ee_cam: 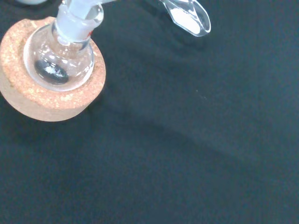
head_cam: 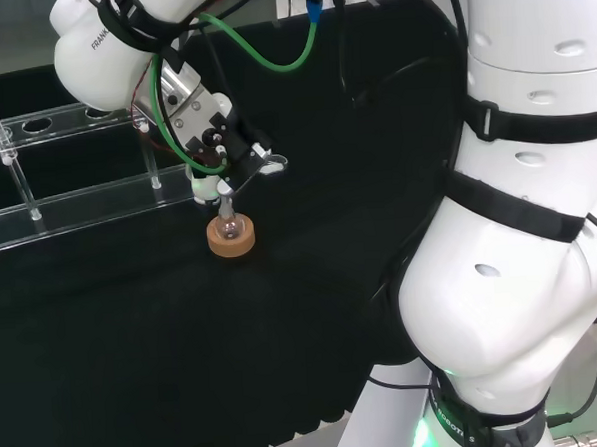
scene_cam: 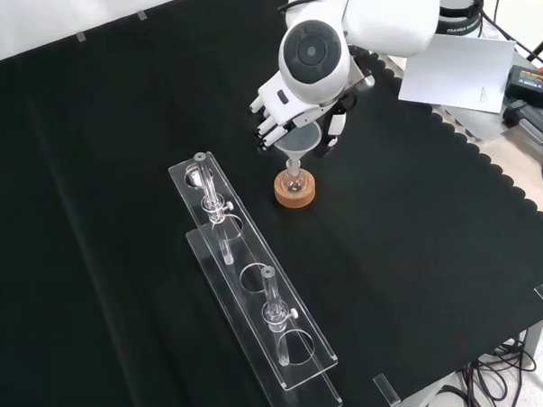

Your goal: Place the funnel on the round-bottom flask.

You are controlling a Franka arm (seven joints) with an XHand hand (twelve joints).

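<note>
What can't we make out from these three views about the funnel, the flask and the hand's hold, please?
- Head view: the hand covers the funnel's upper part, so the fingers' contact is hidden.
- Front view: the hand is in plain sight; its fingers show above the funnel.
- Wrist view: the flask neck meets the picture's edge, so whether the funnel stem is seated inside cannot be told.
- The dark speck in the flask on the cork ring is too small to identify.

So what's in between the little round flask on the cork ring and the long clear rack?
Nothing. In the front view, just bare black cloth lies between the round-bottom flask on its cork ring and the clear rack.
</note>
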